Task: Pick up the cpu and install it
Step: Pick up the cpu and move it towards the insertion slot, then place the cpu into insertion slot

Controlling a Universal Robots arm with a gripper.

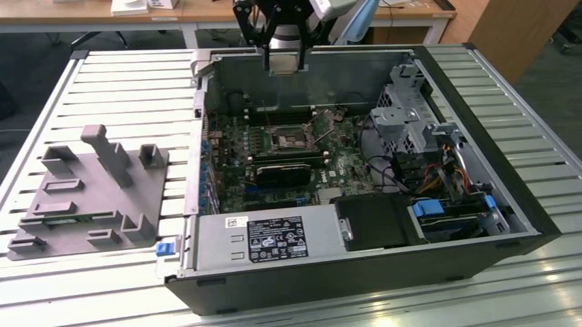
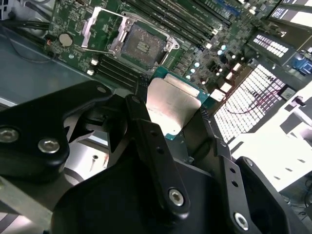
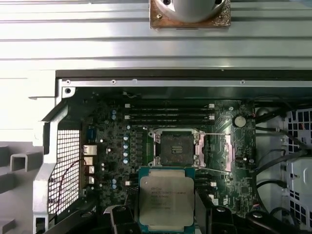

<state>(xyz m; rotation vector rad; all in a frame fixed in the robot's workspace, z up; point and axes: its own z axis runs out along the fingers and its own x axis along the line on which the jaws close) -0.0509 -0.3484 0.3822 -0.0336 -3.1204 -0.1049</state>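
Note:
My gripper (image 1: 285, 63) hangs over the back wall of the open computer case (image 1: 364, 272), shut on the cpu (image 1: 283, 57), a flat silver-topped square chip with a green rim. In both wrist views the cpu (image 2: 171, 103) (image 3: 166, 196) sits clamped edge to edge between the black fingers (image 2: 139, 109) (image 3: 201, 197). The open socket (image 1: 293, 139) (image 2: 142, 45) (image 3: 176, 148) lies on the motherboard below, its metal bracket flipped up and its recess bare. The chip is well above the board and apart from the socket.
A long black card (image 1: 283, 172) lies just in front of the socket. The power supply (image 1: 264, 238), drive cage (image 1: 400, 112) and cable bundles (image 1: 437, 170) crowd the case. A grey fixture with pegs (image 1: 91, 191) rests on the slatted table (image 1: 509, 95) at the exterior view's left.

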